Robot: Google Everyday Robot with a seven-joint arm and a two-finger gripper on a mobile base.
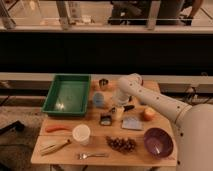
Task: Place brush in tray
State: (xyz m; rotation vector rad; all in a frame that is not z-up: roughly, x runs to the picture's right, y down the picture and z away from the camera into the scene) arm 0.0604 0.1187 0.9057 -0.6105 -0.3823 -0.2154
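The green tray (52,102) stands at the back left of the wooden table. The brush (126,108) shows as a slim dark handle lying at the table's middle, right of the tray; its head is hidden by my hand. My gripper (118,110) points down from the white arm (150,100), right over the near end of the brush, about a hand's width from the tray's right wall. The arm reaches in from the right.
A flat black block (105,120), a grey-blue pad (132,123) and an orange fruit (149,114) lie around the gripper. A blue object (99,100) and a small metal cup (103,83) stand beside the tray. In front are a purple bowl (158,142), grapes (122,144), a fork (92,155), a white cup (81,134), a carrot (57,128) and a banana (55,147).
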